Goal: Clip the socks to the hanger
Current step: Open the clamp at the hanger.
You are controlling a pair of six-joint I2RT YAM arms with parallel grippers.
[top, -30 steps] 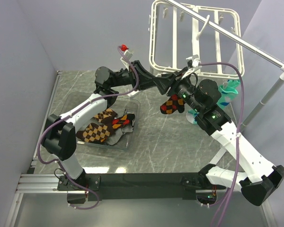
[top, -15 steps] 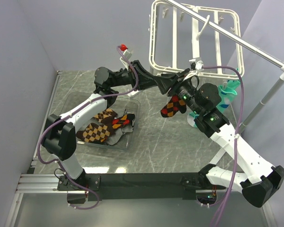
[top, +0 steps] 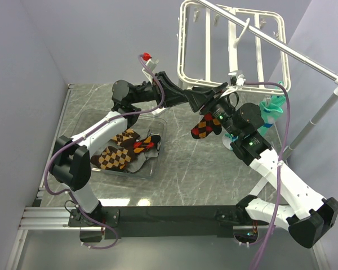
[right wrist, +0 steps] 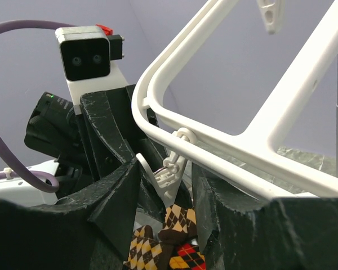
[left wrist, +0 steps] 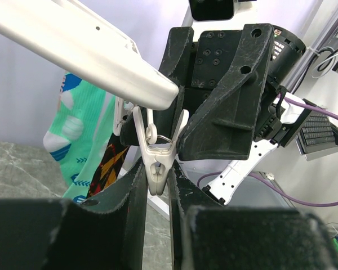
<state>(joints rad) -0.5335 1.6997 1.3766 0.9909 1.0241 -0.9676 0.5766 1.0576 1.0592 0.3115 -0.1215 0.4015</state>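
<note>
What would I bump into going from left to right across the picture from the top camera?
Clear plastic tray holding brown and orange diamond-patterned fabric socks → red and black diamond-patterned fabric sock hanging in the air → mint-green fabric sock → silver metal pole.

Clear tray (top: 158, 164) on marbled table (top: 191, 174)

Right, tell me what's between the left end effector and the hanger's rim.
A white clip hangs from the hanger by a ring, its end between the fingers of the left end effector; the left wrist view shows it.
</note>
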